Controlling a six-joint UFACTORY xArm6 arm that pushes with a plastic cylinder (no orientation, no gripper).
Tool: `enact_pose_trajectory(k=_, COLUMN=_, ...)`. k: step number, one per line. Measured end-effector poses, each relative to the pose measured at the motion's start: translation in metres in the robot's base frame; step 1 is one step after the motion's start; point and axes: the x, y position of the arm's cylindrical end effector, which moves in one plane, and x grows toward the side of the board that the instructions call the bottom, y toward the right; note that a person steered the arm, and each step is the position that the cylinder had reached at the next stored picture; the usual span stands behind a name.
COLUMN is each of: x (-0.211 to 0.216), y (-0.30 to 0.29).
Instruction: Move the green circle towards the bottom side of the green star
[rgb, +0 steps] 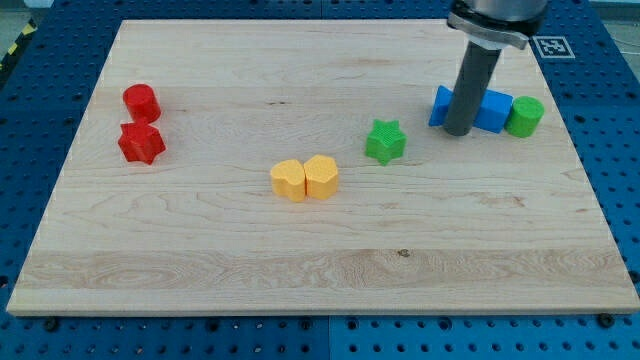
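Green circle (524, 116) at view's right, touching blue block (492, 111). My tip (458, 131), bare rod grasping nothing, sits to circle's left before blue blocks. Green star (385, 141) further left; tip on correct side for pushing leftward.

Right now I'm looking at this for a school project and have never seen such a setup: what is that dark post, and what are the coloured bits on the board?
There is one camera view, looking down at a wooden board. The dark post is a robot arm's pushing rod; it holds nothing and only slides blocks. My tip stands in front of two blue blocks, with the green circle to their right. The green star sits left of the tip. Two yellow blocks touch near the middle; a red circle and another red block lie at the view's left.
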Motion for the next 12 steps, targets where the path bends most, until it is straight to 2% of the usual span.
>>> enact_pose_trajectory(k=2, x=0.027, y=0.071)
enact_pose_trajectory(k=3, x=0.024, y=0.120)
enact_pose_trajectory(k=4, x=-0.019, y=0.128)
enact_pose_trajectory(k=5, x=-0.039, y=0.101)
enact_pose_trajectory(k=6, x=-0.039, y=0.063)
enact_pose_trajectory(k=7, x=-0.039, y=0.049)
enact_pose_trajectory(k=9, x=-0.042, y=0.062)
enact_pose_trajectory(k=12, x=0.000, y=0.066)
